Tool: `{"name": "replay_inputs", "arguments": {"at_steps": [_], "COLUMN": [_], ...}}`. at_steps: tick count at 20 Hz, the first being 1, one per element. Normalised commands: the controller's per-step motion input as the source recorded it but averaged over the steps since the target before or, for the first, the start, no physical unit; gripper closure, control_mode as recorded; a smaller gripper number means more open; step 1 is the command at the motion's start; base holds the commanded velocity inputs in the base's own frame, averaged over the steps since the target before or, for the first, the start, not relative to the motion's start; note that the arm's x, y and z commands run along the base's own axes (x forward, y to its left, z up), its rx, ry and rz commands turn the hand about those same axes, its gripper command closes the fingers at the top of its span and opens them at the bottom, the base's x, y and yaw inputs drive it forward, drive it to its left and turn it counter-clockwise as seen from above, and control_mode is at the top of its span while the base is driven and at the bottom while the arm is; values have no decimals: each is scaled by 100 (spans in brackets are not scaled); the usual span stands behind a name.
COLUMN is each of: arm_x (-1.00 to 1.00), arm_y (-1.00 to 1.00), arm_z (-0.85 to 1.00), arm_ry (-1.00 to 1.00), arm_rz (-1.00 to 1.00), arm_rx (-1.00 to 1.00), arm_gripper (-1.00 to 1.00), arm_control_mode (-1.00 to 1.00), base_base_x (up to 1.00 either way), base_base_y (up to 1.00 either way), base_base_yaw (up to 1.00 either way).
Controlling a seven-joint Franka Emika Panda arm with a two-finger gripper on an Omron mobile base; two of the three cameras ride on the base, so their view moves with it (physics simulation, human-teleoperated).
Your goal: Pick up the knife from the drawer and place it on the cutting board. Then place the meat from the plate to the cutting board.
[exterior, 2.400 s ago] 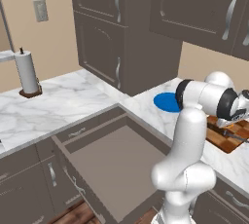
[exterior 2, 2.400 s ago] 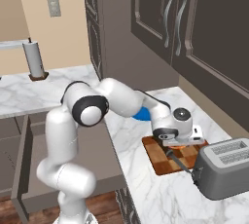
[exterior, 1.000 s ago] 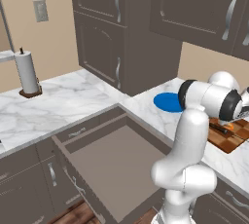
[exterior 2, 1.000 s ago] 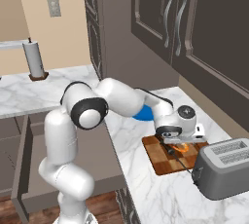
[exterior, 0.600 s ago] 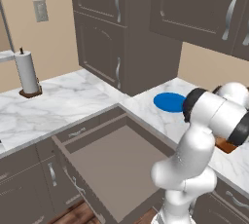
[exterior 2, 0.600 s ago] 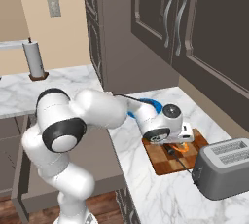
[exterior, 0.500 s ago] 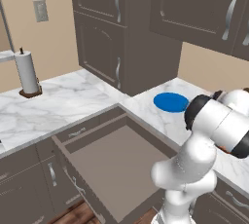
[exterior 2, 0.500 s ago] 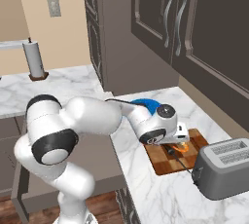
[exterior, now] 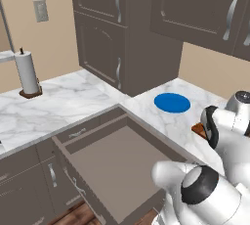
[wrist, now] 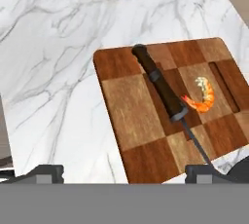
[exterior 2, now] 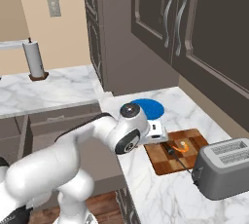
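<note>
You're essentially done: the slim knife with dark brown handle [wrist: 163, 87] and the small orange curved shrimp-like meat [wrist: 202, 94], at its 3 o'clock, both lie on the checkered brown wooden cutting board [wrist: 131, 116]. Your tool [wrist: 124, 172] hangs above, spread wide and empty. The round blue plate [exterior 2: 147, 108] is bare.

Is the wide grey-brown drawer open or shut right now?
Open. The wide grey-brown drawer is pulled well out from the marble counter, its flat interior exposed and bare.

The cutting board [wrist: 146, 116] looks like matt checkered wood, the desk [wrist: 53, 67] like smooth veined marble; the knife [wrist: 163, 89] has a dark handle and thin metal blade.
</note>
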Motion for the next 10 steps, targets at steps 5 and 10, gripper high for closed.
{"name": "replay_inputs", "arguments": {"at_steps": [5,10], "arm_x": [-49,-61], "arm_y": [53,48], "arm_z": [90,89], "arm_ry": [0,0], "arm_rz": [0,0], "arm_rx": [-5,-2], "arm_gripper": [-100,-100], "arm_control_mode": [-100,-100], "base_base_x": [0,0], "base_base_y": [0,0], "base_base_yaw": [0,0]}}
